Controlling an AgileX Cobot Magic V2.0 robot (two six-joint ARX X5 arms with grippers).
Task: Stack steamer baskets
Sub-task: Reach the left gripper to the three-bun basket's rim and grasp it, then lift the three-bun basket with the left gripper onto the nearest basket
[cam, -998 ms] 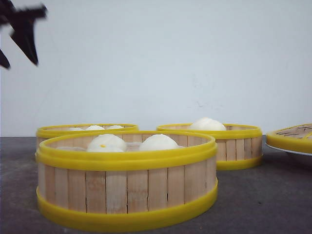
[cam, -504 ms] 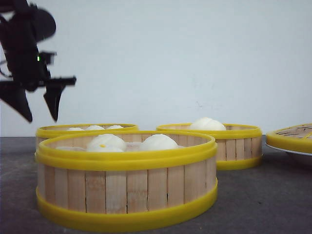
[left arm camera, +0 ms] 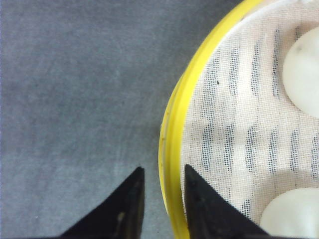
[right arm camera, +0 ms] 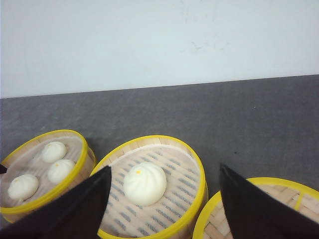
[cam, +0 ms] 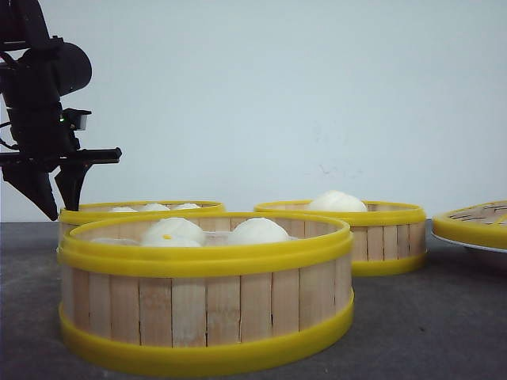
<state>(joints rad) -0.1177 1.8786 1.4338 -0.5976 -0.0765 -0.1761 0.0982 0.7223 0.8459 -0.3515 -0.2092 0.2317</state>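
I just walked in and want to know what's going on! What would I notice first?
A big round bamboo-slat steamer basket with yellow rims sits up front, holding white buns. Two matching baskets stand behind it, left and right. The black left gripper hangs open over the back-left basket's rim.

Front cam low at table level, facing fwd toward white wall, nearest steamer basket [cam: 206, 291] close up, left wrist cam looking straight down, v. near rear-left basket [left arm camera: 172, 144] rim, right wrist cam high, angled down, sharing rear-right basket [right arm camera: 154, 186] w/ front view.
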